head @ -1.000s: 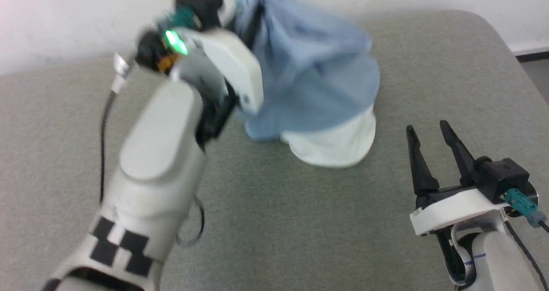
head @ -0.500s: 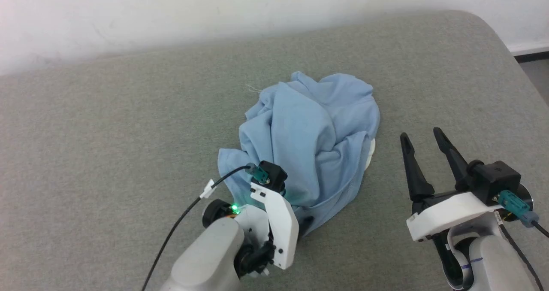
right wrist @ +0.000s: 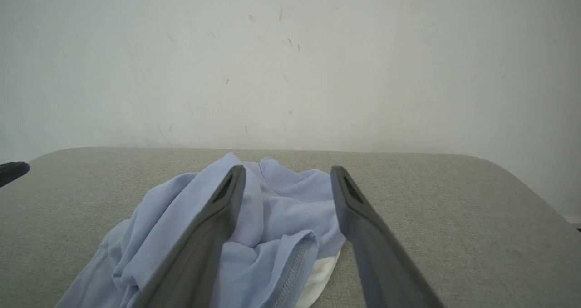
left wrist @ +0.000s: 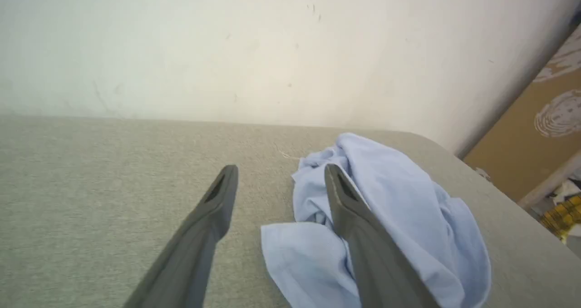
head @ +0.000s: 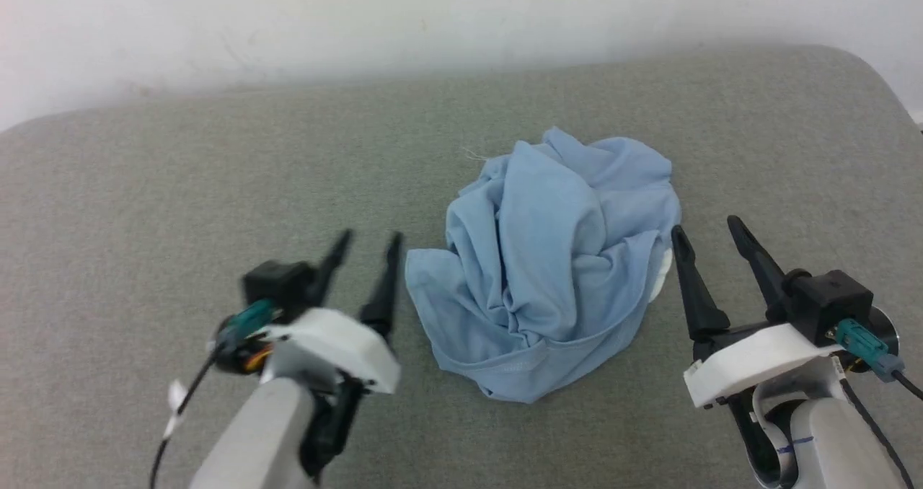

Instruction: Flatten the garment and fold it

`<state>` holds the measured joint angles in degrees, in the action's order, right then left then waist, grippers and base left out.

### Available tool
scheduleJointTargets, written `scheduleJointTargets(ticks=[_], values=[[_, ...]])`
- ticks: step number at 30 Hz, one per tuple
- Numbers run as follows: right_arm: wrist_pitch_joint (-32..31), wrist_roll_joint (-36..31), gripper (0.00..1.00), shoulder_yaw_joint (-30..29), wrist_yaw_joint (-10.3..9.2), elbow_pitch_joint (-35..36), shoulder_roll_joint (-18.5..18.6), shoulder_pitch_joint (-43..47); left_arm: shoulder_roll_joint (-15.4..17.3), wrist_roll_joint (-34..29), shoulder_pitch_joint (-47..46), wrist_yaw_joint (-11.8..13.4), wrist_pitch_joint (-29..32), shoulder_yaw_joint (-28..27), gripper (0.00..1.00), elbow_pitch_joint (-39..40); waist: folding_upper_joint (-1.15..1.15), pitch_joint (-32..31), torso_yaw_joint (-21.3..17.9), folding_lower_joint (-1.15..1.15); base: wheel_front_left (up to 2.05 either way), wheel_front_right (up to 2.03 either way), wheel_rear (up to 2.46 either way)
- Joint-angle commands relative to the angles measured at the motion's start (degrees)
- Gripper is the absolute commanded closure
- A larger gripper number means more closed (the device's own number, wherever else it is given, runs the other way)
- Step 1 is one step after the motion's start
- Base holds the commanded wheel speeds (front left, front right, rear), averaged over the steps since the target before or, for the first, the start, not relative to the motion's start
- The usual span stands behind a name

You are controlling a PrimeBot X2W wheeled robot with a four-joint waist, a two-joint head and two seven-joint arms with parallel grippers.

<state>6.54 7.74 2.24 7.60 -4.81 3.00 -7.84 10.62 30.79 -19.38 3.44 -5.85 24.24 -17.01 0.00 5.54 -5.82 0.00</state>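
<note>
I see the garment (head: 555, 272) lying crumpled in a heap on the grey desk (head: 216, 186), a bit right of centre and well short of the white wall (head: 360, 13) behind. It's light blue, bunched in deep folds, with a stitched hem curving along the near edge. A white patch (head: 660, 276) pokes out at its right side; I can't tell which part of the shirt that is. A thin pale thread (head: 472, 156) trails off its far left edge.

My left hand (head: 371, 236) is released, its fingers spread and nothing between them. It sits just beside the heap's left edge, fingers pointing away from me, slightly blurred. I can't tell from the head view whether it touches the cloth. In the left wrist view the left hand (left wrist: 280, 168) has bare desk in the gap, and its right finger overlaps the garment (left wrist: 408, 208).

My right hand (head: 704, 226) is released too, fingers wide and gripping nothing. It's just beside the heap's right edge, with its left fingertip close to the white patch. In the right wrist view the right hand (right wrist: 287, 168) frames the blue folds, and the white patch (right wrist: 322, 271) shows low between the fingers. A dark fingertip (right wrist: 11, 171) sits at that view's left edge.
</note>
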Motion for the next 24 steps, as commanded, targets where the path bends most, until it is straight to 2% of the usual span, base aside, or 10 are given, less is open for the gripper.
scheduleJointTargets(ticks=[1, 5, 9, 17, 20, 21, 24], values=[[-0.4, -0.5, 0.00, 0.0, -0.11, 0.5, -0.1, 0.6, 1.2, -1.2, 2.2, 1.9, -4.3, -1.9, 0.00, 1.3, 0.00, -0.2, 1.2, 0.00, 0.00, 0.00, 0.00], [-1.6, -1.1, 0.00, -0.8, -0.11, 1.0, -0.1, -0.4, 2.4, -3.6, 5.6, 5.5, -8.7, -6.7, 0.00, 4.5, 0.00, 0.5, 2.8, 0.00, 0.00, 0.00, 0.00], [-6.0, -2.0, 0.00, -3.2, -0.11, -0.1, -0.1, -3.4, 2.1, -7.1, 8.6, 6.6, -9.1, -12.2, 0.00, 10.2, 0.00, 2.4, 4.6, 0.00, 0.00, 0.00, 0.00], [-20.1, -4.5, 0.00, -10.3, -0.11, -9.7, -0.1, -16.0, -2.6, -12.5, 10.7, 3.2, -9.1, -20.0, 0.00, 15.5, 0.00, 7.8, 9.3, 0.00, 0.00, 0.00, 0.00], [-23.3, -4.9, 0.00, -10.5, -0.11, -12.3, -0.1, -19.3, -3.8, -13.5, 10.5, 2.1, -9.1, -21.1, 0.00, 15.6, 0.00, 9.1, 10.4, 0.00, 0.00, 0.00, 0.00], [-25.5, -5.3, 0.00, -10.1, -0.11, -14.4, -0.1, -22.4, -4.8, -14.1, 10.0, 0.9, -9.1, -22.1, 0.00, 15.5, 0.00, 10.3, 11.5, 0.00, 0.00, 0.00, 0.00], [-27.0, -5.5, 0.00, -9.4, -0.11, -16.4, -0.1, -25.5, -5.6, -14.7, 9.4, -0.2, -9.1, -22.9, 0.00, 15.3, 0.00, 11.4, 12.4, 0.00, 0.00, 0.00, 0.00]])
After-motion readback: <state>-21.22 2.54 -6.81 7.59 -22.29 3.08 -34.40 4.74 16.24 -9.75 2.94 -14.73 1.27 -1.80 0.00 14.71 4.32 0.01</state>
